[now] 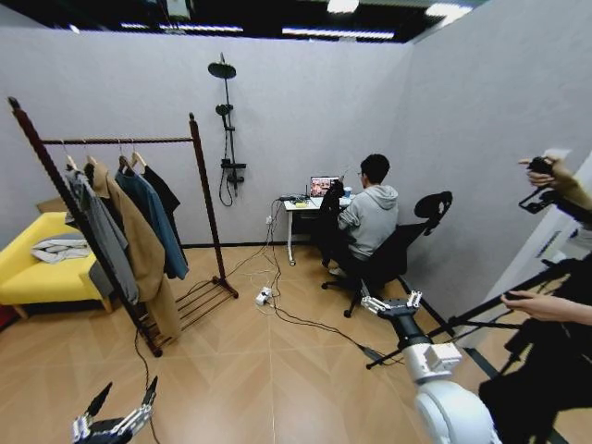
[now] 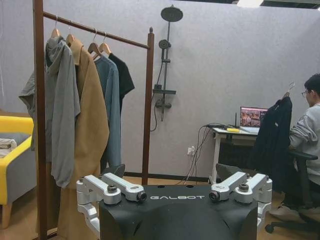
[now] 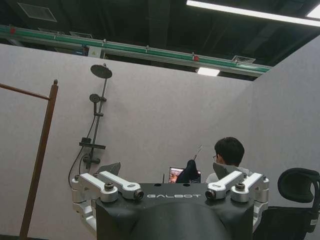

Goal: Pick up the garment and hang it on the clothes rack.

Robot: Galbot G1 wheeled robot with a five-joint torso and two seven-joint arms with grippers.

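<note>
The garment [image 2: 272,142], a black jacket on a hanger with a metal hook, hangs upright next to the desk at the back of the room; it is small in the head view [image 1: 331,198] and the right wrist view [image 3: 189,173]. The clothes rack [image 1: 199,139] stands at the left on dark wooden posts [image 2: 147,100], its rail carrying a grey top, a tan coat [image 2: 87,130], a teal-blue jacket and a black top. My left gripper [image 1: 129,387] [image 2: 177,196] is low at the front, open and empty. My right gripper [image 1: 390,298] [image 3: 174,194] is raised toward the desk, open and empty.
A person sits on an office chair [image 1: 407,245] at the desk [image 1: 305,205] with a laptop. Cables and a power strip [image 1: 264,296] lie on the wooden floor. A yellow sofa [image 1: 23,273] stands behind the rack. A tripod [image 1: 499,305] and a person's hands are at the right.
</note>
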